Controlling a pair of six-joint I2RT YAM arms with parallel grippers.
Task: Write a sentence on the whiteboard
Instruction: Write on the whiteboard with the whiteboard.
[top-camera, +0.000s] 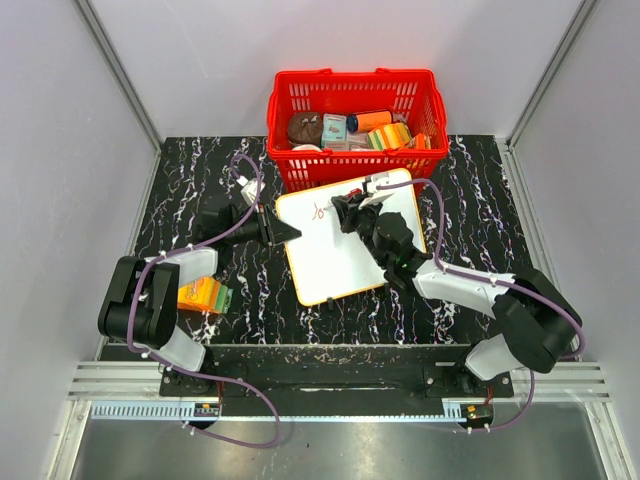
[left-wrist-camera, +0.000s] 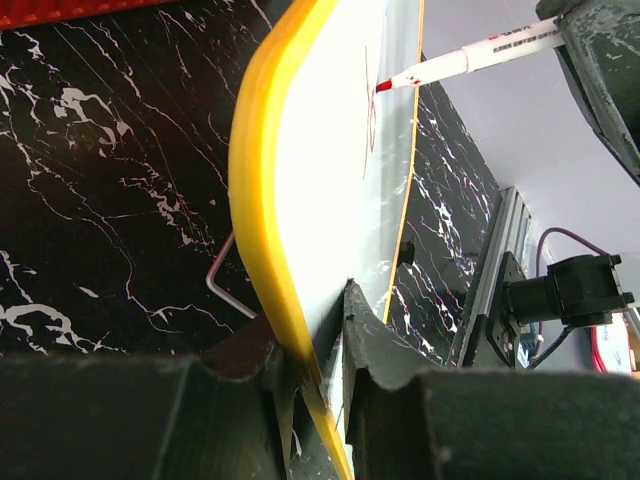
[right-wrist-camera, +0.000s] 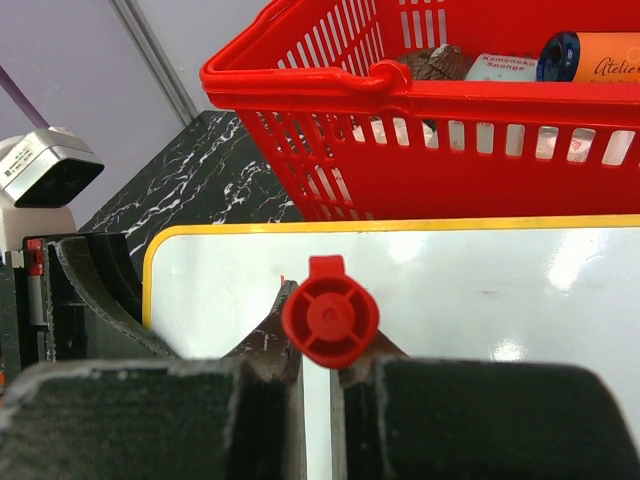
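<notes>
Wide black marbled table (top-camera: 480, 200) under it all, and at the far edge sits the red basket (top-camera: 340, 168), packed with odds and ends. Just in front of it, middle of the table, the whiteboard (top-camera: 330, 265) is propped up at a slant, yellow-rimmed and skewed, its far edge close up against the basket wall. Over on the left, the left gripper (top-camera: 296, 233) has its two fingers pinched tight on the board's left rim (the wrist view shows the yellow edge squeezed right between them). From the right, the right gripper (top-camera: 345, 212) reaches over the far half of the board, jaws clamped on a marker (left-wrist-camera: 470, 58), the red cap end poking up between the fingers. The red tip is down at the white surface. And the sentence (top-camera: 318, 211): only a couple of thin red strokes, far-left part of the board, too few to read.
</notes>
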